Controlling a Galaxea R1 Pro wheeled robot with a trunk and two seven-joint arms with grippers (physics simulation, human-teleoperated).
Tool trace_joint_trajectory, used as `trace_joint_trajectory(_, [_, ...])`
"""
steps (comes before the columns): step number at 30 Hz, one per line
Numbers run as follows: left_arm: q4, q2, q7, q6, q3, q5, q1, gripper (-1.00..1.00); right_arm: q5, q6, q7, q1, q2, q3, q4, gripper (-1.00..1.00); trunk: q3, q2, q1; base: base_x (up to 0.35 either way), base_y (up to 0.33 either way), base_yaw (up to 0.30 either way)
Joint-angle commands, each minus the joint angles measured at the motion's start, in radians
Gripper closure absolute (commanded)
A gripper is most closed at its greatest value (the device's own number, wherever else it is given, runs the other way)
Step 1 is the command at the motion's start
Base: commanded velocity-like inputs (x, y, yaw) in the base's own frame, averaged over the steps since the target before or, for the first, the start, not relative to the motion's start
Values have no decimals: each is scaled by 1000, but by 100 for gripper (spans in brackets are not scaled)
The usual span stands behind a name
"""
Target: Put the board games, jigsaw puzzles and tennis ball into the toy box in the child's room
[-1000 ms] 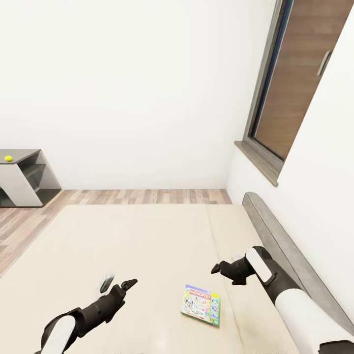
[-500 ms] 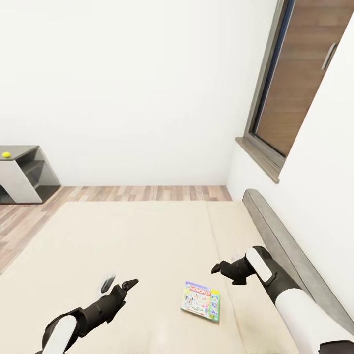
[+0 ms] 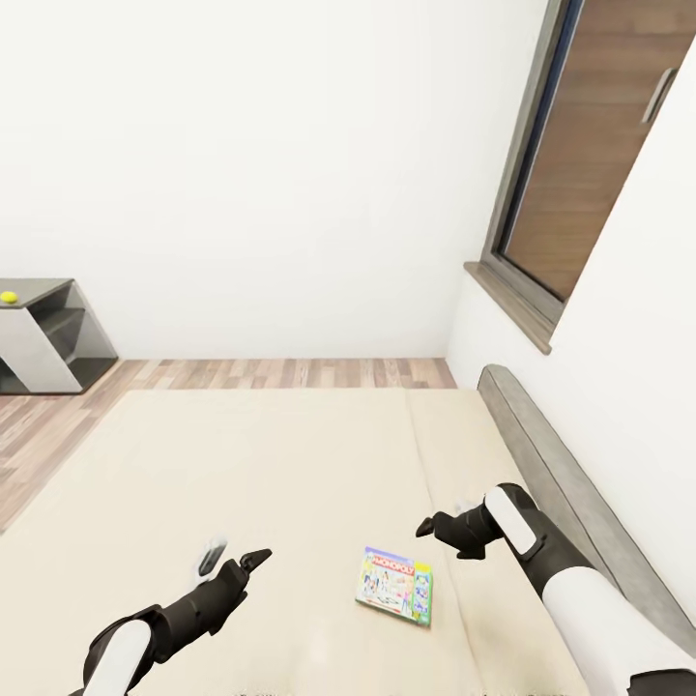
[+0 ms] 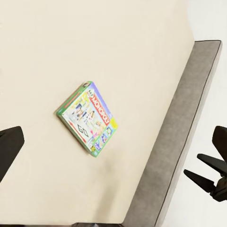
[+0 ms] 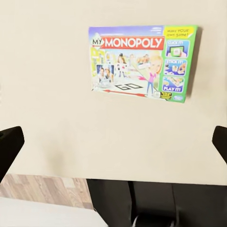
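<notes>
My Monopoly box was white and green with a red banner, on the plain beige bed with its grey-brown headboard. Far left, a yellow ball topped a dark grey shelf.

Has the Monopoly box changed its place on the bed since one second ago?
No. The Monopoly box keeps its spot on the bed relative to the headboard; the room's slight shift is camera motion.
</notes>
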Motion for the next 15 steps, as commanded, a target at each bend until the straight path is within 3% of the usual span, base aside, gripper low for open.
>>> trace_joint_trajectory(1, [-1,0,9,4,1,11,0,-100,-11,2,-5,-1,-1,5,-1,-100,-4,-2,1,0,0,0])
trace_joint_trajectory(15, [0,0,8,3,1,11,-1,-100,-9,2,71,-1,-3,5,-2,-100,-27,-2,1,0,0,0])
